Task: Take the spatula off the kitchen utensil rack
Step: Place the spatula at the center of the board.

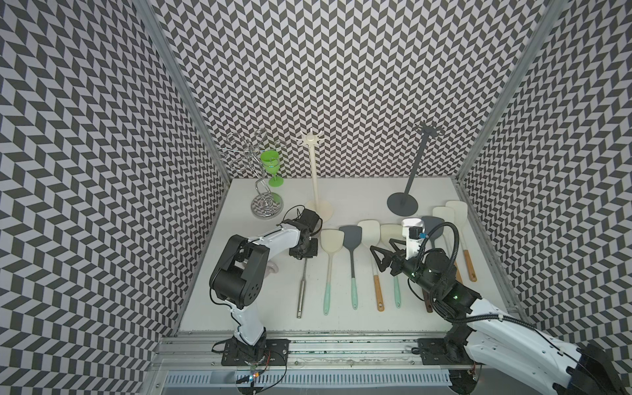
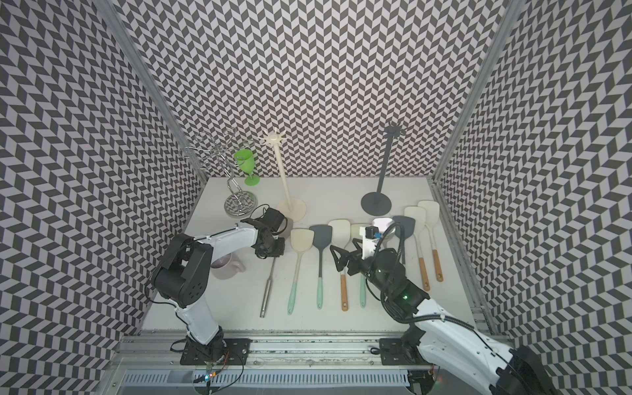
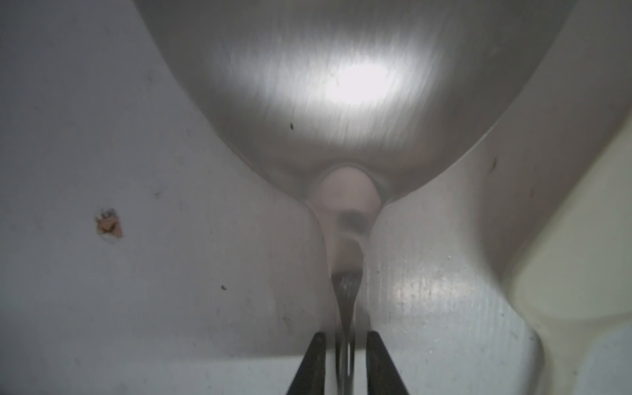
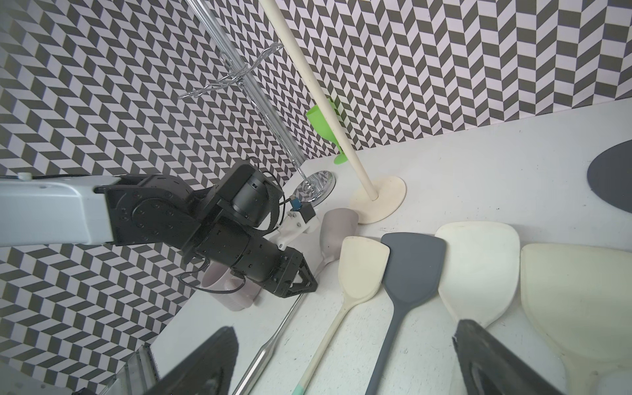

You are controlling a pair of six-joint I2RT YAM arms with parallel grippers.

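a: where does the steel spatula (image 1: 301,290) lie?
b: flat on the table (image 1: 342,318), at the left end of a row of other spatulas (image 1: 351,236). handle points toward the front rail. in the right wrist view its blade sits just beside the round base of the cream rack (image 1: 315,178).
a: left gripper (image 3: 344,355)?
b: low over the spatula's neck. in the left wrist view the two black fingers (image 3: 316,362) straddle the thin stem, parted only a little, with a sliver of gap on each side. no pinch shows there.
a: right gripper (image 1: 382,247)?
b: hovers above the cream and grey spatulas in the row. jaws spread wide, nothing between them.
a: anything else?
b: grey rack (image 1: 415,160) and wire rack (image 1: 254,207) stand at the back, with a green goblet (image 1: 269,161) beside the wire one. a pink mug (image 2: 224,270) sits on the table under the left arm.
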